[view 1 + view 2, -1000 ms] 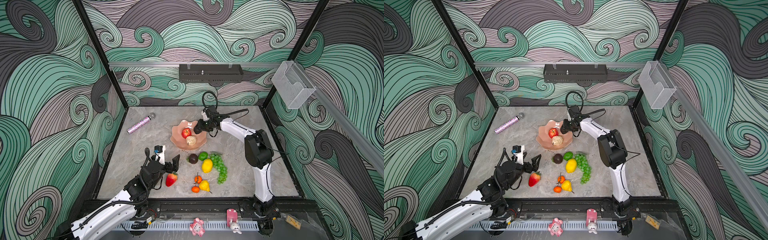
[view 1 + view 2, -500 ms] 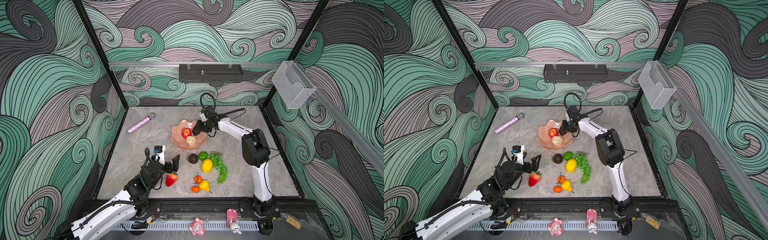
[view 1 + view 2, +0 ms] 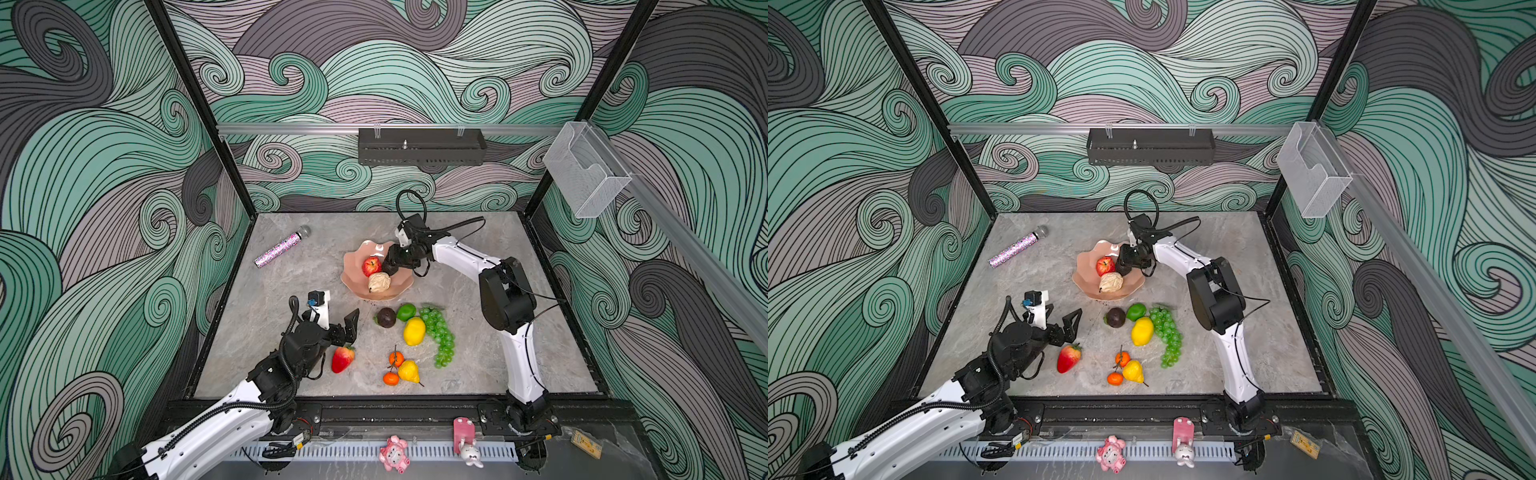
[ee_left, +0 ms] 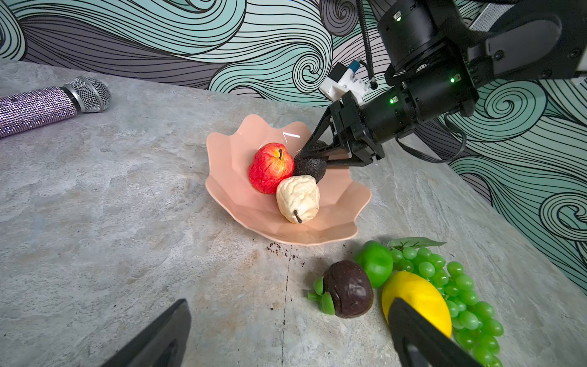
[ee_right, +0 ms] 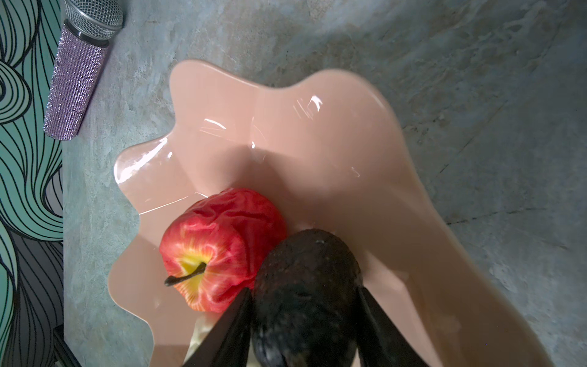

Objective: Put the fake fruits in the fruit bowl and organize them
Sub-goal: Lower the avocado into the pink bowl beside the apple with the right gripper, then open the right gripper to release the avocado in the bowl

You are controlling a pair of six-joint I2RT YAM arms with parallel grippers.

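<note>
R gripper (image 5: 305, 290) jaws flank avocado (image 4: 313, 166) inside fruit bowl (image 3: 356, 254), touching apple (image 3: 371, 266), by cream pear (image 3: 379, 282); can't tell if clamped. L gripper (image 3: 332, 319) wide open, empty, outside bowl, near-left side, w/ strawberry (image 3: 343, 358).

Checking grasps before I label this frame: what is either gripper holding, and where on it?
Left gripper: nothing, jaws open. Right gripper: jaws flank the dark avocado across its body in the fruit bowl; a firm hold cannot be told.
</note>
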